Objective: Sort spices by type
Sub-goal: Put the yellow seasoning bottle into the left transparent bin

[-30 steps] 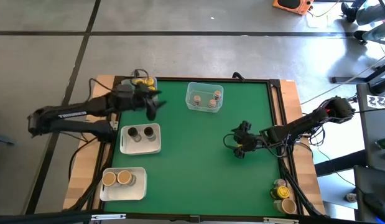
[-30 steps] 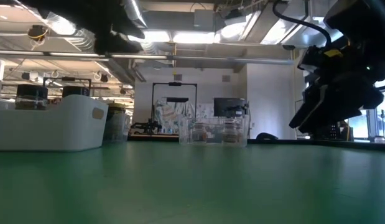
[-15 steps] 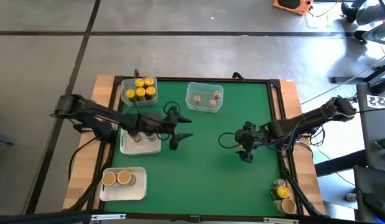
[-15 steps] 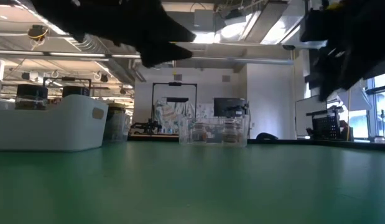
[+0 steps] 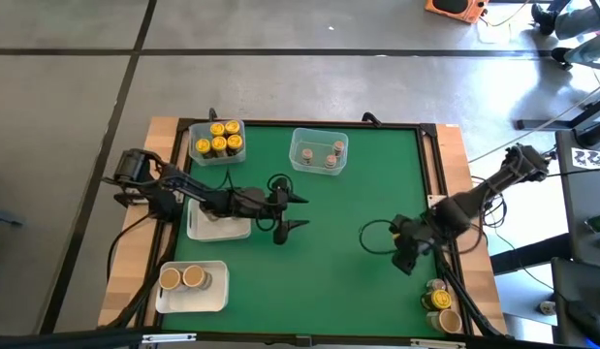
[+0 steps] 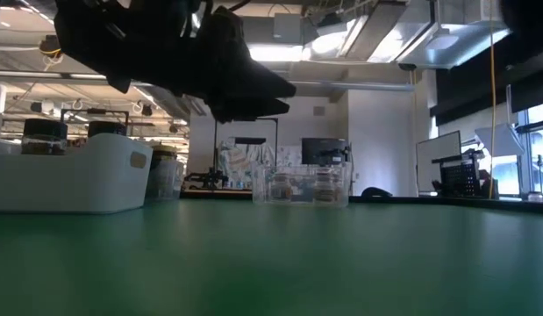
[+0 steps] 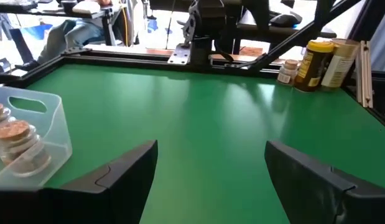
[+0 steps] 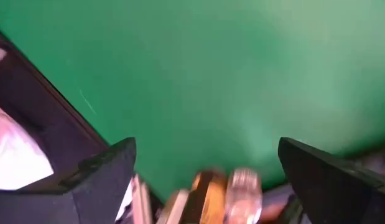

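Both jaws open, empty; green mat [image 5: 329, 281] centre bare.

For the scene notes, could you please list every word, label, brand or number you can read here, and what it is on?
None can be read.
Yellow-lidded jar on the table's edge: its label is too blurred to read.
Jars in the clear tub: too small to show any text.

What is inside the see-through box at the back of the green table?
Inside the clear tub are small jars with grey-pink lids. About three show; any beneath can't be seen.
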### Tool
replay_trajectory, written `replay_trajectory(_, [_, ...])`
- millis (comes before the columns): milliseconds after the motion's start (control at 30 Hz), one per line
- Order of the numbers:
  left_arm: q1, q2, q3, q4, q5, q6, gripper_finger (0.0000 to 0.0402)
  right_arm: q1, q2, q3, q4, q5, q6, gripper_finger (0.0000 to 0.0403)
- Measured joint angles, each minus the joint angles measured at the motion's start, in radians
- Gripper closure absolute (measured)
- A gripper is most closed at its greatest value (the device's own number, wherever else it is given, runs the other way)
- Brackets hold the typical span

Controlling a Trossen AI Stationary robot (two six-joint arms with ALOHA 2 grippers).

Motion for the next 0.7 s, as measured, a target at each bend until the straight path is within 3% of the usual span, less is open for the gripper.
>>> replay_trajectory(167, [0.000, 0.000, 0.000, 0.004, 0.000, 0.017, 0.0106, 0.112, 0.030, 0.000, -0.045, -0.117, 0.284, 0.0011])
replay_trajectory(367, [-0.014, 0.000, 0.000, 0.005, -0.003, 0.023, 0.0106, 0.224, 0.093, 0.000, -0.045, -0.228, 0.481, 0.0011])
replay_trajectory(533, [-0.023, 0.000, 0.000, 0.014, -0.002, 0.035, 0.0106, 0.294, 0.143, 0.000, -0.025, -0.308, 0.562, 0.0011])
replay_trajectory(700, [-0.023, 0.000, 0.000, 0.027, -0.002, 0.036, 0.0106, 0.324, 0.181, 0.000, 0.071, -0.312, 0.607, 0.0011])
